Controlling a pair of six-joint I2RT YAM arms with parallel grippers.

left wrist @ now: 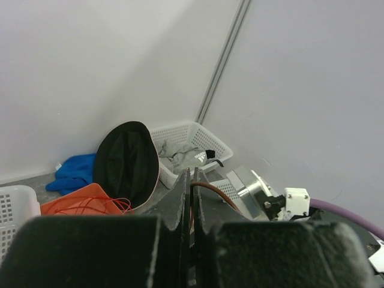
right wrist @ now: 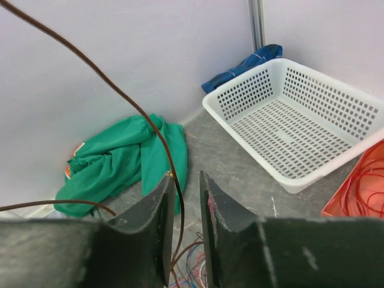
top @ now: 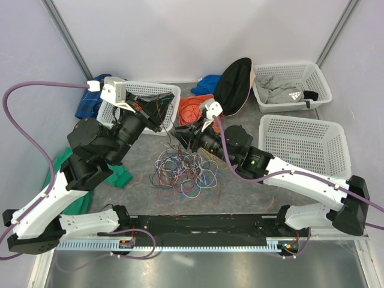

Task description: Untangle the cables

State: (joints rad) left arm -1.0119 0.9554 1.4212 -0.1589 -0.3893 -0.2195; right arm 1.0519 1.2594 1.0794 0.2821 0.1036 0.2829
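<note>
Barely begun: most cables (top: 183, 171) lie knotted in a heap mid-table between the arms, the left gripper (left wrist: 191, 177) clamped on one brown strand (left wrist: 211, 188), the right gripper (right wrist: 186, 179) narrowly apart around a brown one

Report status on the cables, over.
Left gripper: jaws shut on a brown cable. Right gripper: jaws slightly apart, brown cable running through the gap. Tangle lies heaped on the table. Nothing on top of it.

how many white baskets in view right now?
3. One basket at back left, partly covered; a second basket at back right holding a grey garment; a third basket, empty, at right. None seems fully hidden.
</note>
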